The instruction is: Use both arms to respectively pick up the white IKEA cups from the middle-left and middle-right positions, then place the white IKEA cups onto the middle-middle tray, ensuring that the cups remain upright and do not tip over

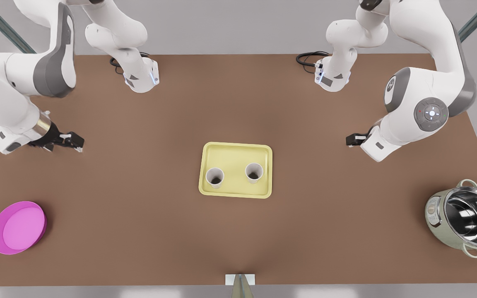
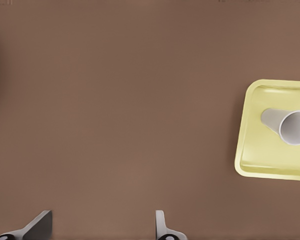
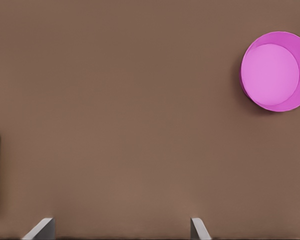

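On the brown table (image 1: 139,215) both cups (image 1: 215,177) stand upright in the tray (image 1: 235,151); left claw (image 1: 349,140) and right claw (image 1: 77,143) flank it, spread.

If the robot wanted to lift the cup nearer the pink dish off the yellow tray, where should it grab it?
Probably by its side wall, just under the rim: the cup stands upright, tapered and handleless. Come from the front view's left, where the open right gripper waits; the other cup blocks the far side. The open left gripper waits at the front view's right.
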Tool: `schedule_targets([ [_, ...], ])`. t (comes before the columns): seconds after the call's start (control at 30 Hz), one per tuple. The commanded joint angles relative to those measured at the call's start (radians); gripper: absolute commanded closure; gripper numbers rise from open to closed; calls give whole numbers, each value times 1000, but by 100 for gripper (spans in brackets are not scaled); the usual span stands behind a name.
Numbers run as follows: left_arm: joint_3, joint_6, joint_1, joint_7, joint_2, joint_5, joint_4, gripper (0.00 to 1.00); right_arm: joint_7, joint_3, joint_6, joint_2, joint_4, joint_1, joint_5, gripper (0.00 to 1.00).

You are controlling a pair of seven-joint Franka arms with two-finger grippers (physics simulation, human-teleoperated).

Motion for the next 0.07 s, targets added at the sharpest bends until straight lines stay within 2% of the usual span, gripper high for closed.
schedule_targets([
  [0.0, 0, 4, 0, 39, -1, 1, 0, 0, 11, 0, -56, -12, -11, 17, -7, 0],
  [0.03, 1, 4, 1, 39, -1, 1, 0, 0, 12, 0, -58, -13, -13, 17, -7, 0],
])
